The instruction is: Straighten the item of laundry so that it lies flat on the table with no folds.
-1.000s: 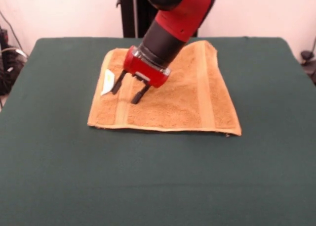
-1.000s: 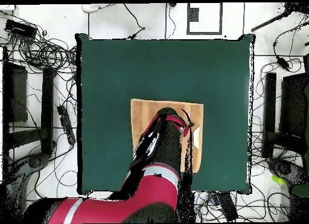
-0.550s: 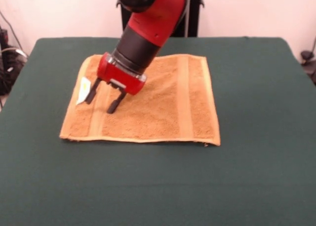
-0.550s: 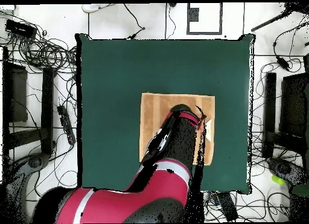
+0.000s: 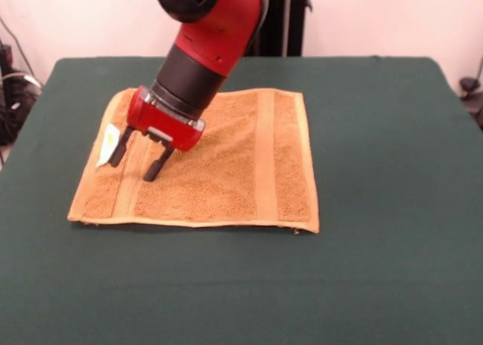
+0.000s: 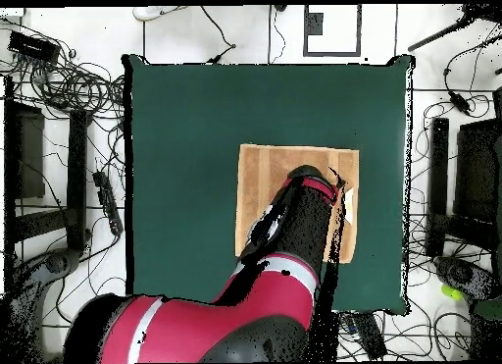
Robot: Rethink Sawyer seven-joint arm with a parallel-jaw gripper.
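The orange-tan terry towel (image 5: 207, 164) is seen spread nearly flat on the green bench (image 5: 377, 269), lying toward nine o'clock of the bench's middle in the front view. Its two paler woven bands (image 5: 264, 156) run straight from the far edge to the near edge, and no large fold is visible, though the part under the arm is hidden. A small white label (image 5: 108, 143) sits at the towel's nine o'clock edge.

The gripper (image 5: 136, 158) is held with its jaws parted almost fully, nothing between them, and its two dark fingers (image 5: 155, 166) are pressed down onto, or held just above, the pile beside the label; contact cannot be confirmed.

The main risk is judged to lie in that downward pressure. If the cloth is dragged sideways by the fingertips, the whole towel may slide across the felt, or the nine o'clock band may be bunched into a fresh ridge. If the jaws are closed here, a pinch of terry could be lifted and a crease left. A snag on the label is also possible.
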